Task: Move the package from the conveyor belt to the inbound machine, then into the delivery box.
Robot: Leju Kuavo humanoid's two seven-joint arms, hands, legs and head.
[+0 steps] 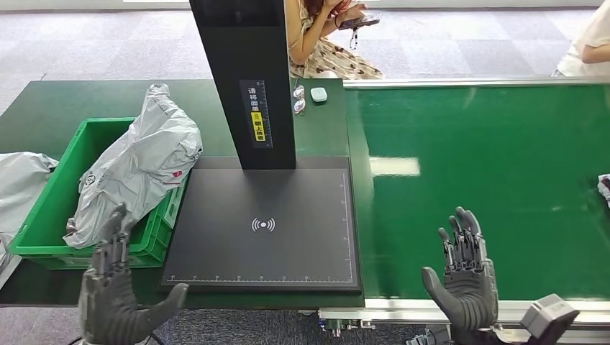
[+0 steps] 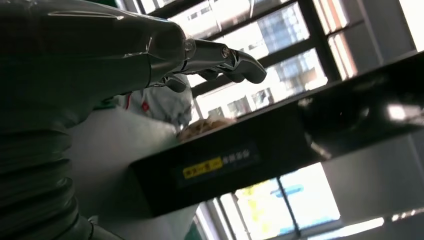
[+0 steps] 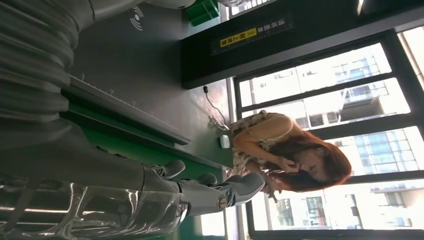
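At the far right edge of the green conveyor belt (image 1: 489,165) a white package (image 1: 604,188) is just coming into sight. The black inbound machine platform (image 1: 262,237) lies in the middle, with its black post (image 1: 248,79) behind it. To its left stands the green delivery box (image 1: 54,215), and a grey bagged package (image 1: 140,165) lies in it. My right hand (image 1: 464,277) hovers open over the belt's near edge, palm facing away and holding nothing. At the table's front left corner, beside the box, my left hand (image 1: 108,287) is open and holds nothing. The left wrist view shows its spread fingers (image 2: 220,57) and the right wrist view shows the right hand's fingers (image 3: 200,192).
Another grey bag (image 1: 21,187) lies left of the box. A pair of glasses (image 1: 298,100) and a small white object (image 1: 319,94) sit on the table behind the post. A person (image 1: 327,36) sits beyond the table holding a phone, and another person (image 1: 590,43) is at the back right.
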